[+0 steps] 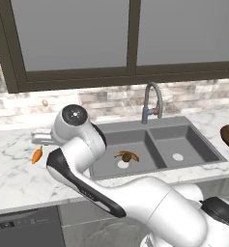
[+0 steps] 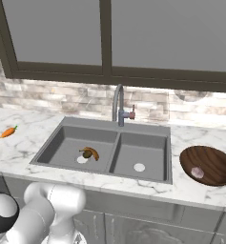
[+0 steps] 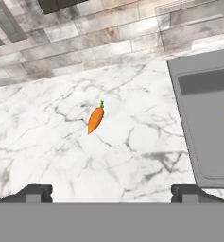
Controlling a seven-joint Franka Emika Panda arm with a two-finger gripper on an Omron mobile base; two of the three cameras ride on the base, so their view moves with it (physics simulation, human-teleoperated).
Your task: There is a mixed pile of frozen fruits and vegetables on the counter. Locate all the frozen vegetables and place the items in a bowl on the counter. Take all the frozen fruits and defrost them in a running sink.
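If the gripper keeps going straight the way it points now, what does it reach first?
Most likely the carrot, lying alone on the counter near the centre of the hand view, ahead of the open gripper. It sits slightly off the midline and depth is unclear, so the fingertips could touch bare marble just beside it instead.

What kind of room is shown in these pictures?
Most likely a kitchen, computer-rendered: a dark grey double-basin sink with a gooseneck tap is set into a white marble-look counter, below a window and a stone-tile backsplash.
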